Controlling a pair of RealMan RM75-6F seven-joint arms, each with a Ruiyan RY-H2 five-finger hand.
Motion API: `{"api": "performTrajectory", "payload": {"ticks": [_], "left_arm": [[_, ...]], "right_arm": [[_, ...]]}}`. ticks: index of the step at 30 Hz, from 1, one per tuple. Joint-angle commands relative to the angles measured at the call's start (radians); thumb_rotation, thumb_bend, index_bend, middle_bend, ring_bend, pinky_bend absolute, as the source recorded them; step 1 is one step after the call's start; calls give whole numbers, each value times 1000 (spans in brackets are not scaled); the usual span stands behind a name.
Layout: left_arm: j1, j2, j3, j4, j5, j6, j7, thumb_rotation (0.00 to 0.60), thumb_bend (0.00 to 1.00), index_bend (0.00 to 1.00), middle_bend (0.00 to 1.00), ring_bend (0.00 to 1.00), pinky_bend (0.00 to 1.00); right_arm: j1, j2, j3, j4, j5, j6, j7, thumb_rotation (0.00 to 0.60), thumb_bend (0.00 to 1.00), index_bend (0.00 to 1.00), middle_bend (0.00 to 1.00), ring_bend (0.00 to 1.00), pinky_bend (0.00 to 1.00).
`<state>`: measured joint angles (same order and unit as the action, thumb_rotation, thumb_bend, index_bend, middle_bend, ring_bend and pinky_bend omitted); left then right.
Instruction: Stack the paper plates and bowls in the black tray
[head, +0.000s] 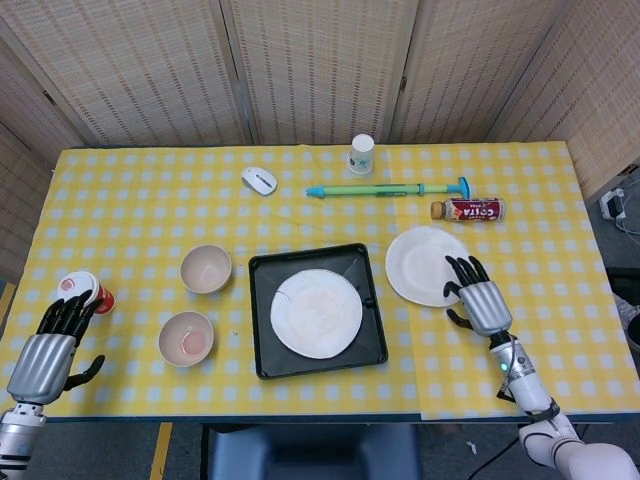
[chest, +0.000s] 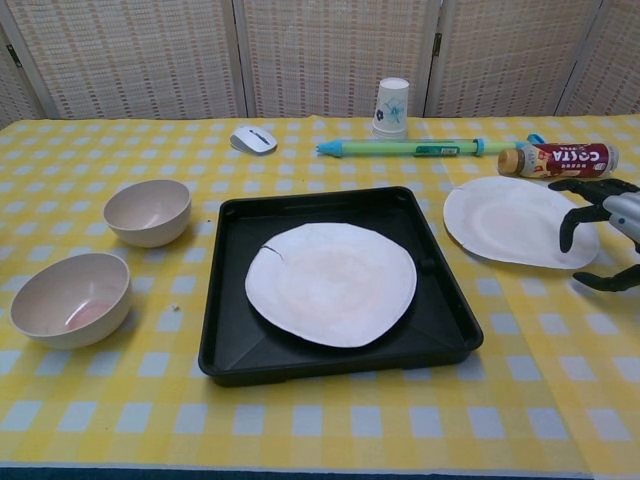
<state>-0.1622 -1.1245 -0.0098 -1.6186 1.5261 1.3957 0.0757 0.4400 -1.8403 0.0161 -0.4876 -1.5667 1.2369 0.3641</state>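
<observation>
A black tray (head: 260, 345) (chest: 230, 350) sits mid-table with one white paper plate (head: 316, 313) (chest: 330, 283) in it. A second paper plate (head: 420, 262) (chest: 510, 220) lies on the cloth to the tray's right. My right hand (head: 474, 299) (chest: 598, 232) hovers over that plate's near right edge, fingers spread and holding nothing. Two beige bowls stand left of the tray: one further back (head: 206, 268) (chest: 148, 211), one nearer (head: 186, 338) (chest: 70, 297). My left hand (head: 48, 350) hovers open at the table's front left corner.
A paper cup (head: 361, 154), computer mouse (head: 259, 180), green-blue pump (head: 388, 189) and Costa bottle (head: 470, 209) lie along the back. A red-and-white cup (head: 84, 290) lies just beyond my left hand. Folding screens stand behind the table.
</observation>
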Motion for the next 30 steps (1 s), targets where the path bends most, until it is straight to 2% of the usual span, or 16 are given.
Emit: {"api": "performTrajectory", "payload": {"ticks": [1, 7, 22, 30], "left_arm": [[5, -2, -1, 1, 5, 14, 3, 600, 359, 14, 0, 0, 0], [9, -8, 4, 10, 26, 33, -2, 600, 359, 16, 0, 0, 0], [3, -5, -10, 10, -26, 2, -9, 600, 360, 18, 0, 0, 0], [3, -1, -15, 10, -37, 1, -17, 600, 359, 16, 0, 0, 0]], "right_arm": [[6, -12, 2, 15, 5, -19, 14, 600, 357, 505, 84, 74, 0], [19, -36, 3, 46, 6, -30, 26, 600, 365, 515, 85, 79, 0], [50, -113, 17, 149, 20, -59, 76, 600, 447, 596, 134, 112, 0], [47, -127, 42, 176, 35, 13, 125, 600, 470, 674, 199, 160, 0]]}}
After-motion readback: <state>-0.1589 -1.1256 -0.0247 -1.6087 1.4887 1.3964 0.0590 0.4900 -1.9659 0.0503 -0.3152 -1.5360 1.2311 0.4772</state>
